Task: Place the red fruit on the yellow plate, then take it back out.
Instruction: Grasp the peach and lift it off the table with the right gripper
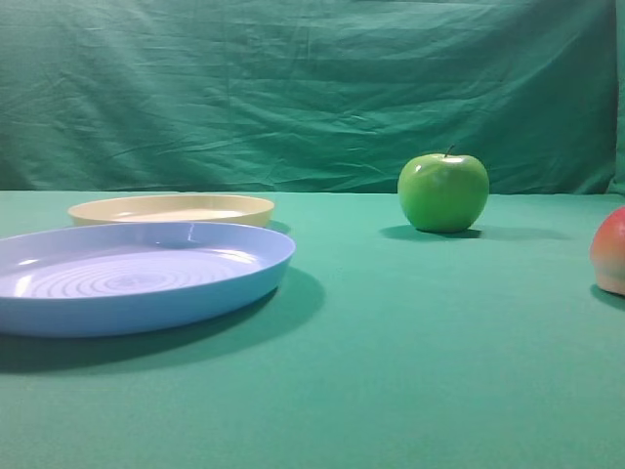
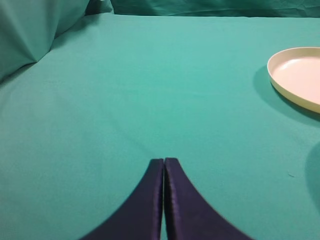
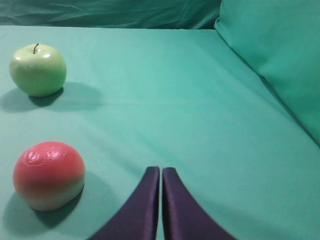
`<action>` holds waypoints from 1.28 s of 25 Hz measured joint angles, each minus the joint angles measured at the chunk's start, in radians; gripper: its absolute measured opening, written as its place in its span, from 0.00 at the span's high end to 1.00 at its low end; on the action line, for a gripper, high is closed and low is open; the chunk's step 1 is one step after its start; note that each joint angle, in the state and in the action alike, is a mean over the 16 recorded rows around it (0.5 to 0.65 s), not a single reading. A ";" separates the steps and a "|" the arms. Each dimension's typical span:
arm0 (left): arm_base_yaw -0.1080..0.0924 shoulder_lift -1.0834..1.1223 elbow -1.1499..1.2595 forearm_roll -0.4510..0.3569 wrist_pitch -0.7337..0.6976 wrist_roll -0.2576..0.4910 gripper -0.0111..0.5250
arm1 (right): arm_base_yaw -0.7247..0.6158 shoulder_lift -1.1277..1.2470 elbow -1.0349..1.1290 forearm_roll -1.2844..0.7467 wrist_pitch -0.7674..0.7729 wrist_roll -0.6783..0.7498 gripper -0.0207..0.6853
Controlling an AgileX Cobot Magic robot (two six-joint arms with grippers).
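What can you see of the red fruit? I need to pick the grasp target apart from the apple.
The red fruit is round and smooth, red on top fading to pale yellow-orange at its base, with a slightly wrinkled glossy skin. It sits on the green cloth, on neither plate, with nothing else touching it. The shut right hand is beside it; the green apple lies farther back. The exterior view shows only its edge.

No writing, label, brand, number or sign can be read in any of the three views.
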 joint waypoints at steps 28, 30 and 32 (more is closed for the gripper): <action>0.000 0.000 0.000 0.000 0.000 0.000 0.98 | 0.102 0.531 -0.848 0.024 0.825 -0.030 0.97; 0.000 0.000 0.000 0.000 0.000 0.000 0.98 | 0.119 0.550 -0.864 0.024 0.855 -0.035 0.97; 0.000 0.000 0.000 0.000 0.000 0.000 0.98 | 0.139 0.568 -0.870 0.023 0.871 -0.039 0.97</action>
